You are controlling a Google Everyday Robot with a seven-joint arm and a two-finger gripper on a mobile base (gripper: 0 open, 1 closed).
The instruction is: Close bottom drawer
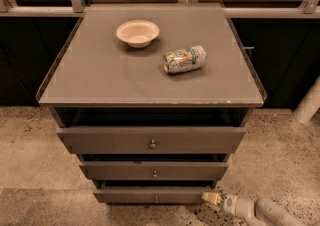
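Note:
The bottom drawer [152, 196] is the narrowest grey-brown front, lowest of three on the cabinet, with a small round knob [156, 200]. Its front stands only slightly out from the cabinet. My gripper [211, 198] comes in low from the bottom right on a white arm [260, 211]. Its yellowish tip touches the right end of the bottom drawer's front.
The middle drawer [154, 171] and the top drawer [152, 140] stand out further. On the cabinet top [100, 80] are a cream bowl [138, 33] and a can lying on its side [184, 59]. Speckled floor surrounds the cabinet; a white post [309, 102] stands at the right.

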